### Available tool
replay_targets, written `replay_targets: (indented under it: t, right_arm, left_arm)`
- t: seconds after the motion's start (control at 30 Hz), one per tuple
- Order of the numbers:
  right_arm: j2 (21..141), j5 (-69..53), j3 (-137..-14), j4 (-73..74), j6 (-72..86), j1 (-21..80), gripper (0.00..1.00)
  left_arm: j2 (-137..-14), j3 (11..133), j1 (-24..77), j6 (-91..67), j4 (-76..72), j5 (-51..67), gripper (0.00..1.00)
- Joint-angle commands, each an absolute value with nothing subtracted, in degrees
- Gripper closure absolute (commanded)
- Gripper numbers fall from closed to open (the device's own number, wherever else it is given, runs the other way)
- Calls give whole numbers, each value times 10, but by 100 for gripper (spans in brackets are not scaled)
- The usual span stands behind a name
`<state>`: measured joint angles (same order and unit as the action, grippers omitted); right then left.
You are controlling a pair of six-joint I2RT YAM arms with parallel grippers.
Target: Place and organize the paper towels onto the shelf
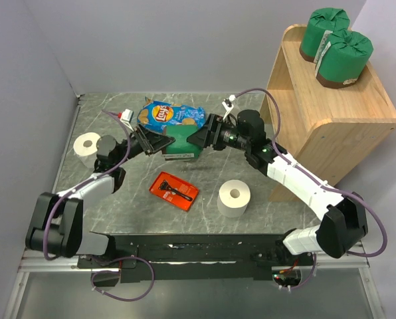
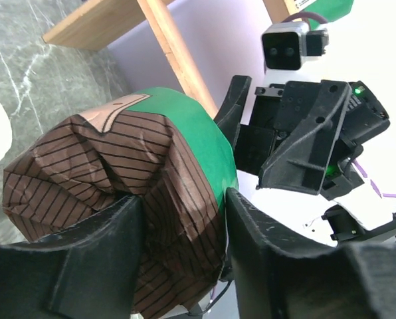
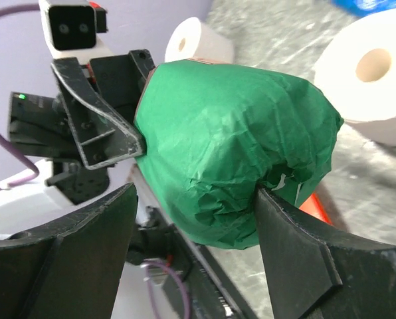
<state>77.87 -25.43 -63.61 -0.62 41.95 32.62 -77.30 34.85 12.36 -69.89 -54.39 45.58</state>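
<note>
Above the middle of the grey marbled desk (image 1: 118, 206), a green-wrapped paper towel roll with a brown striped end (image 1: 182, 143) hangs between both arms; the left gripper (image 1: 159, 144) pinches its brown end, the right gripper (image 1: 199, 136) straddles its green end, fingers against the wrapping; two matching green rolls (image 1: 334, 45) sit on the light wooden shelf (image 1: 337, 126); should either release before the other grips firmly, the roll could drop onto the flat red tray (image 1: 175, 189).

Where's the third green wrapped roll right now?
In the top view, the green roll sits mid-table between the left gripper and right gripper, just below the chip bag.
</note>
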Motion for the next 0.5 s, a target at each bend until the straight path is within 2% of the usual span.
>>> replay_targets:
  t: [0.0, 0.23, 0.47]
  right_arm:
    - [757, -208, -657, 13, 369, 334, 23]
    - [736, -148, -629, 68, 321, 333, 23]
    - [714, -73, -599, 126, 279, 333, 23]
  left_arm:
    - [-819, 378, 162, -718, -622, 478, 44]
    - [-922, 394, 221, -710, -644, 440, 40]
    - [-996, 429, 268, -697, -648, 422, 29]
